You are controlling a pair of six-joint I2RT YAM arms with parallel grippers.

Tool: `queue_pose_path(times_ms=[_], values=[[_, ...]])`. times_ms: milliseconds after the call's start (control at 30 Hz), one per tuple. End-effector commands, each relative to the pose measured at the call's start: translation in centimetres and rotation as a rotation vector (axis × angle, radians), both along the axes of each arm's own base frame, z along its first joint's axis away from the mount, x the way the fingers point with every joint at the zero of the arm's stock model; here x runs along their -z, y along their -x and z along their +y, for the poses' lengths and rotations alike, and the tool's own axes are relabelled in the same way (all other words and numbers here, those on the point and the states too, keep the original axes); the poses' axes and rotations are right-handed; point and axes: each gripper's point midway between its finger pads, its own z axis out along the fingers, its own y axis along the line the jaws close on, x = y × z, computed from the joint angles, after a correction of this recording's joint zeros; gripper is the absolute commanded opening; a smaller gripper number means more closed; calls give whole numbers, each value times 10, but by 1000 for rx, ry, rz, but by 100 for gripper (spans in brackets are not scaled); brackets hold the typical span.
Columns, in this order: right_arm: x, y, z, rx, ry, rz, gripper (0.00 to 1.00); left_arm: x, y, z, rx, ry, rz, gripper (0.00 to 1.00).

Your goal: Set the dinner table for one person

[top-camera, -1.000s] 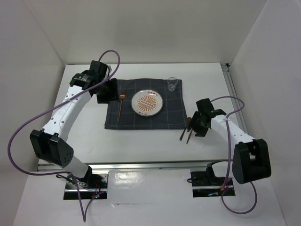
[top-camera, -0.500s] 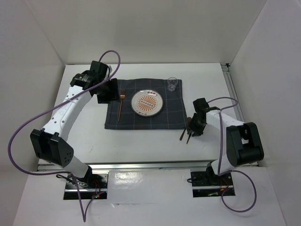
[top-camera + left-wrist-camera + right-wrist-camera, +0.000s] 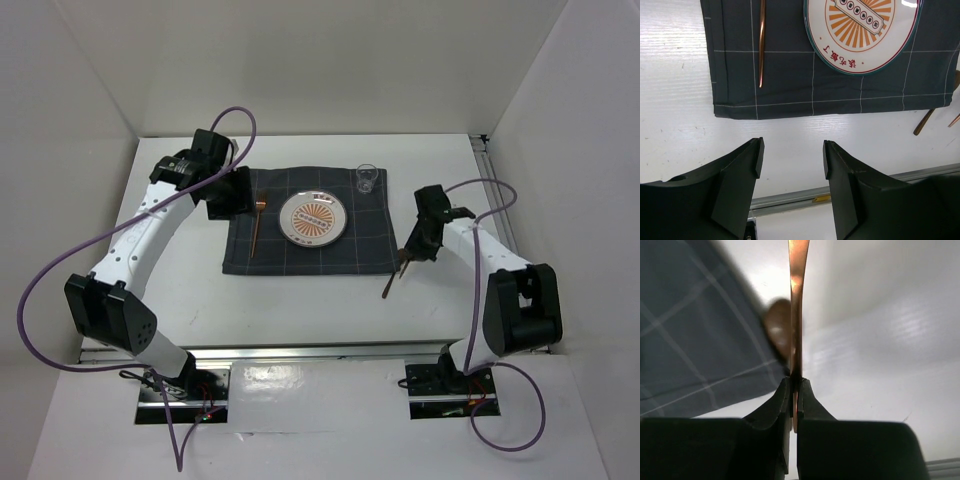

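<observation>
Beside the right edge of the checked cloth (image 3: 300, 252), my right gripper (image 3: 794, 382) is clamping a copper utensil (image 3: 796, 315), left gripper (image 3: 792, 150) gaping idle; next, probably laying it beside the plate (image 3: 313, 218)

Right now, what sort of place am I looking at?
Probably a robot test booth: plain white walls box in the table, two robot arms are bolted at its near edge, and the right gripper pinches a copper utensil near a plate on a cloth.

High rear view over whole table (image 3: 300, 305), both wrist cameras close, all sharing checked cloth (image 3: 300, 255)
</observation>
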Motion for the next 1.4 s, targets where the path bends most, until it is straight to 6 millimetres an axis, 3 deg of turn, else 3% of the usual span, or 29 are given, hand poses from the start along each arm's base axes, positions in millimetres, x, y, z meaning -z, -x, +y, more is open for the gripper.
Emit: queue_pose_path(times_ms=[0,100,267,300,367,567,767,800,900,933,967,1033,1167,1200,1233,1300,1333,1367], values=[[-61,-33,-1,-87,23,-167,0,-4,-5,-3,7,14,-15,67],[-76,-50,26,-227,-33,-204,0,-1,-6,-3,6,12,-6,67],[-79,-68,70,-406,-57,-213,0,0,-7,-1,1,4,-8,67],[-68,-70,78,-448,-67,-182,0,0,-7,-1,1,4,-8,67],[-69,-77,96,-505,-92,-185,0,0,-8,0,-4,-3,-10,67],[-35,-99,122,-577,-121,-127,0,-3,-7,2,-9,-8,-21,67],[-13,-117,130,-580,-130,-103,0,-2,-3,5,-14,-19,-14,67],[-2,-115,131,-583,-137,-76,0,-2,-4,6,-19,-26,-16,67],[3,-117,132,-574,-141,-65,0,-1,-2,7,-19,-29,-8,67],[7,-117,130,-558,-135,-54,4,-1,-2,7,-19,-29,-8,67],[8,-116,134,-567,-136,-53,16,-1,-2,8,-24,-36,-10,67],[10,-114,132,-544,-134,-42,29,-4,-4,8,-17,-39,-20,67],[-20,-118,128,-511,-114,-114,58,-7,-5,8,-17,-36,-30,67],[-25,-116,123,-487,-96,-120,60,-6,-3,8,-17,-38,-22,67],[-46,-116,120,-460,-95,-169,60,-6,-3,8,-17,-38,-22,67],[-53,-103,110,-421,-77,-173,60,-7,-6,8,-17,-38,-23,67],[-72,-98,105,-383,-74,-217,60,-7,-6,8,-17,-38,-23,67],[-63,-85,94,-353,-62,-190,61,-7,-5,6,-11,-29,-21,67]])
